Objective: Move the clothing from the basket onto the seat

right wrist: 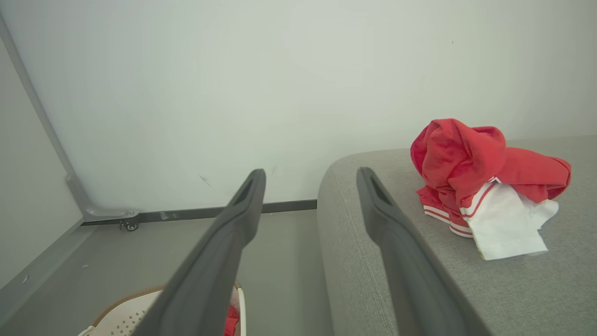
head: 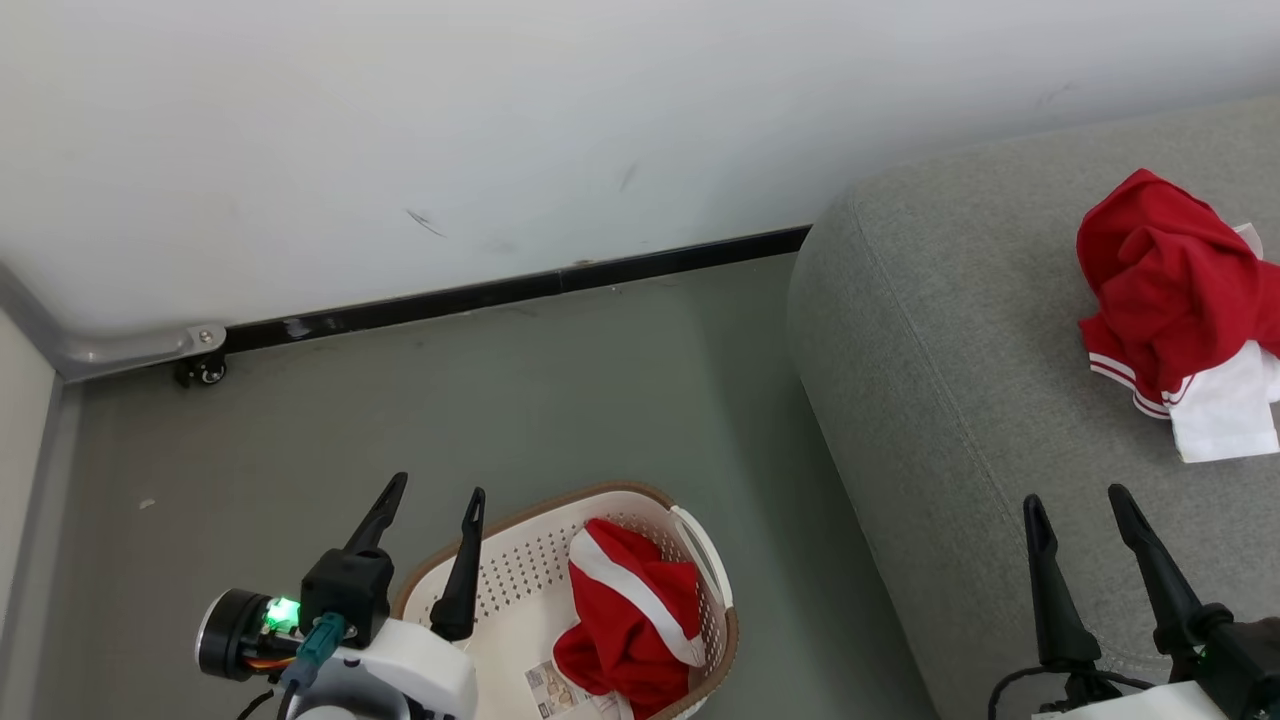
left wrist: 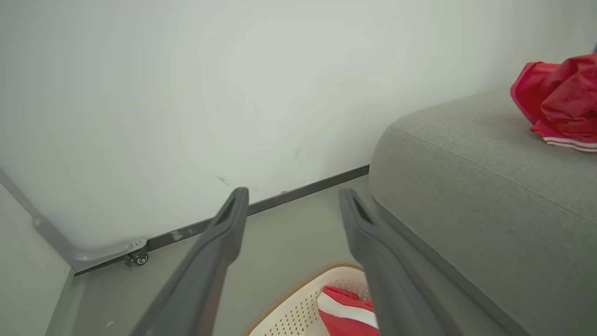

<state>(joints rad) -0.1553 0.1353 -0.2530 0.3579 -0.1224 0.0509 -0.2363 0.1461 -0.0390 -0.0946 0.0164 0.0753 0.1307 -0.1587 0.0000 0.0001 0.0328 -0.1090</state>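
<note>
Left gripper [head: 438,487] is wide open with nothing in it, hanging over the left end of the basket [head: 510,590], fingers pointing past the far rim. The basket sits on the floor [head: 500,400]. A red garment [head: 630,620] with a white stripe is bunched up in the right half of it.

Just right of the basket is the seat [head: 950,400], and a second garment [head: 1170,270] is already up on it, well right of the basket and further back. The right gripper [head: 1075,496] is also spread open and empty, well right of the basket, over the near part of the seat.

So I'd call this roughly halfway: one piece is delivered, one is left, and the pick hasn't started. The left arm looks like the obvious one for it. It needs to tip down and shift right into the basket, get both fingers around a good fold of the cloth and close. Then lift it clear over the right rim and handle before swinging across to the seat. Soft fabric like that could easily drag or snag on the rim.

Stuff I can't make out:
- The near end of the basket is cut off by the bottom of the head view, and the left arm covers part of its left rim.
- No idea if anything is lying under the red garment.
- The sticker [head: 552,690] on the basket floor is too small to read.
- The second garment runs off the right edge.
</note>
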